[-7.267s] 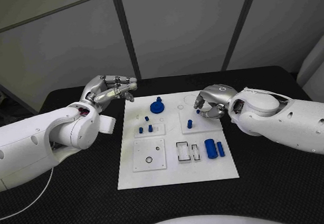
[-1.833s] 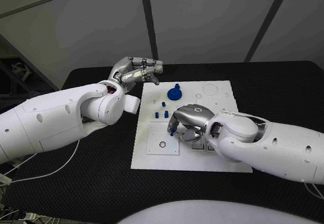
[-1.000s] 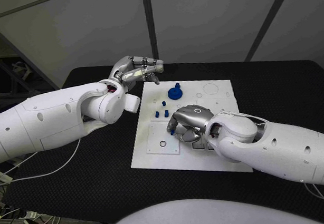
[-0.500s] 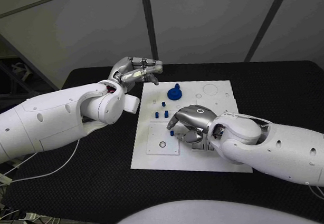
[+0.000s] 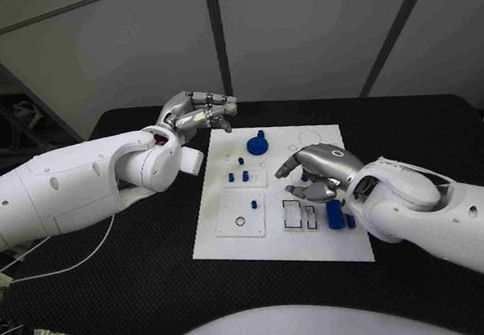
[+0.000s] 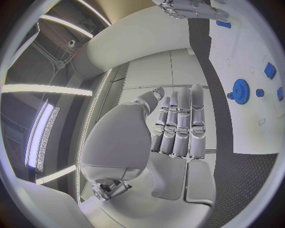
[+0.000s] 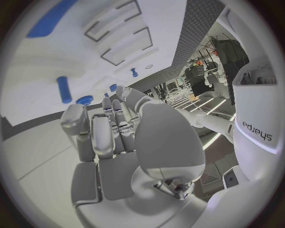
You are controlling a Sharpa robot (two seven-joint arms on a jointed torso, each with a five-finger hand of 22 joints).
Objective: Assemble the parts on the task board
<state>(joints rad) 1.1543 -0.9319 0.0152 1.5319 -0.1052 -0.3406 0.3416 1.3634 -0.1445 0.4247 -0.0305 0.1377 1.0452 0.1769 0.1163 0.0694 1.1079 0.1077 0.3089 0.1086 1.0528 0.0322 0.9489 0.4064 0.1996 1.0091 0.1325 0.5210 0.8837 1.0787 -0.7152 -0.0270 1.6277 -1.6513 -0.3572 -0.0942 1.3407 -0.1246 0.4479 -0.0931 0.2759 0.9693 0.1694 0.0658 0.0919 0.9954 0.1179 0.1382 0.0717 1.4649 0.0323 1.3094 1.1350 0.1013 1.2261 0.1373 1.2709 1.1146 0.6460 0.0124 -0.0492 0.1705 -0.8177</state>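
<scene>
Now right hand point(image 5: 320, 173) hovers over the task board point(image 5: 232, 243) middle, fingers curled, nothing visibly held. Left hand point(image 5: 198, 113) sits off the far-left corner, fingers together, empty. Blue cylinder point(image 5: 334, 214) lies near-right; best approach squarely from above.

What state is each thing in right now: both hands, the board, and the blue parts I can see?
left hand: raised beyond the board's far left corner, fingers curled, holding nothing visible.
right hand: over the board's middle, fingers bent down, nothing visibly held.
task board: flat on the black table.
blue gear: on the board near its far edge.
small blue pegs: standing upright in their plate.
blue cylinder: lying on its side by the rectangular slots.
</scene>
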